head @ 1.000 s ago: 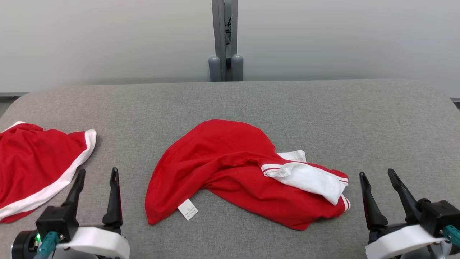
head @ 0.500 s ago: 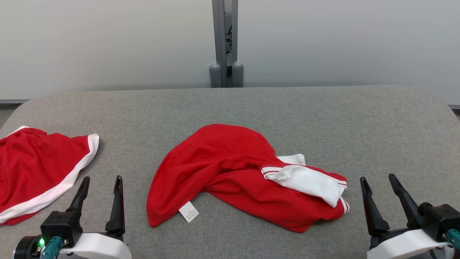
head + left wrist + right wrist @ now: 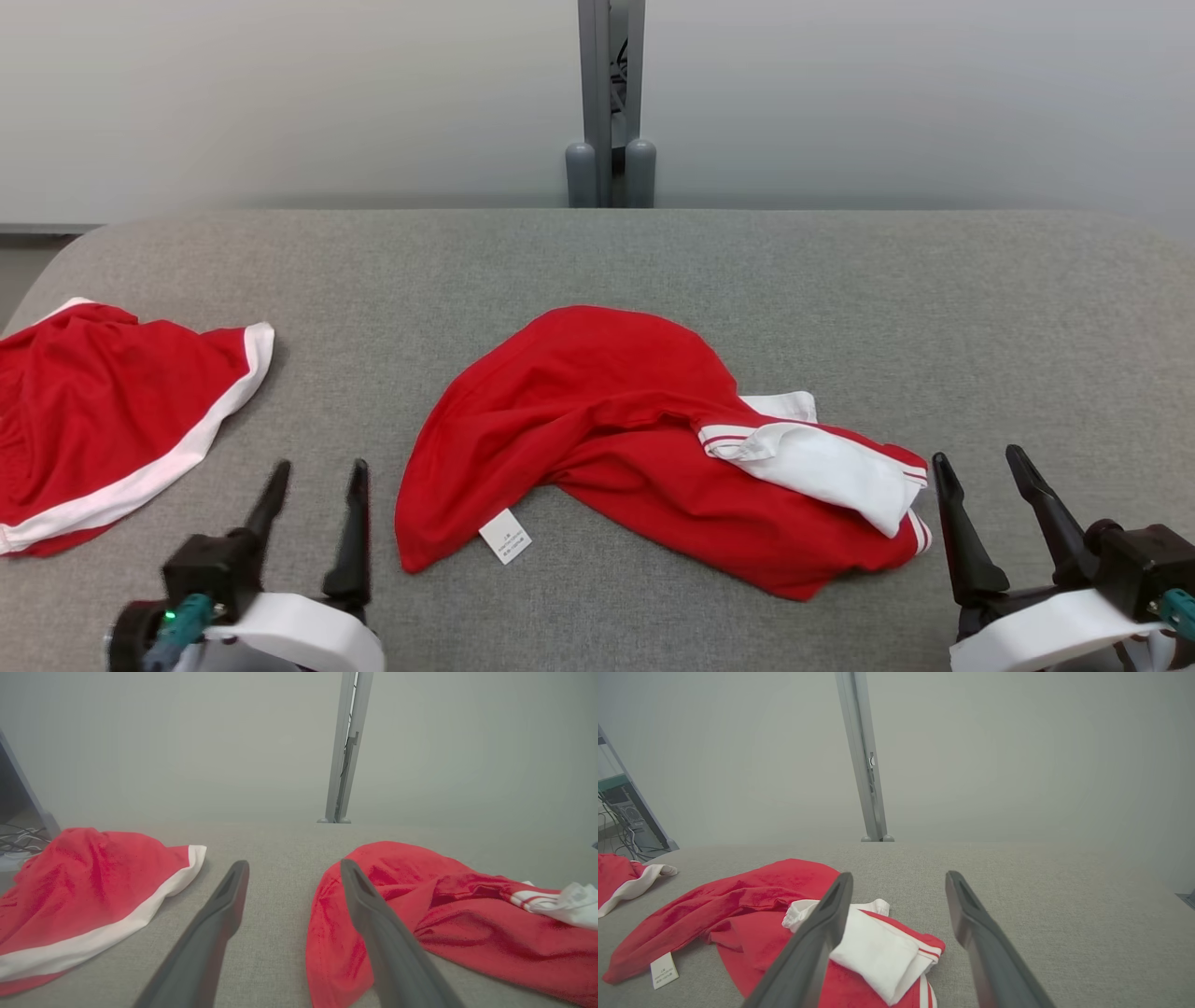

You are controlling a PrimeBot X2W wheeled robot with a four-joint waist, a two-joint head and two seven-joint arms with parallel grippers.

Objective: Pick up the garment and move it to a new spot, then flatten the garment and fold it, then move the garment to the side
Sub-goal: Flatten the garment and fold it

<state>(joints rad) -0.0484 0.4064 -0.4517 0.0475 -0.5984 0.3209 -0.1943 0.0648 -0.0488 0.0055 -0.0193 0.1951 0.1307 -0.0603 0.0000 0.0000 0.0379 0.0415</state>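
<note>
Grey cloth is covering the table, and the garment, a red shirt with a white sleeve, is lying crumpled at its middle. The left hand and the right hand are hovering near its two ends, both released, gripping nothing. The pickup seems only to be beginning: next, each hand is going to need to reach in and pinch a fold. A second red piece is lying at the left.
</note>
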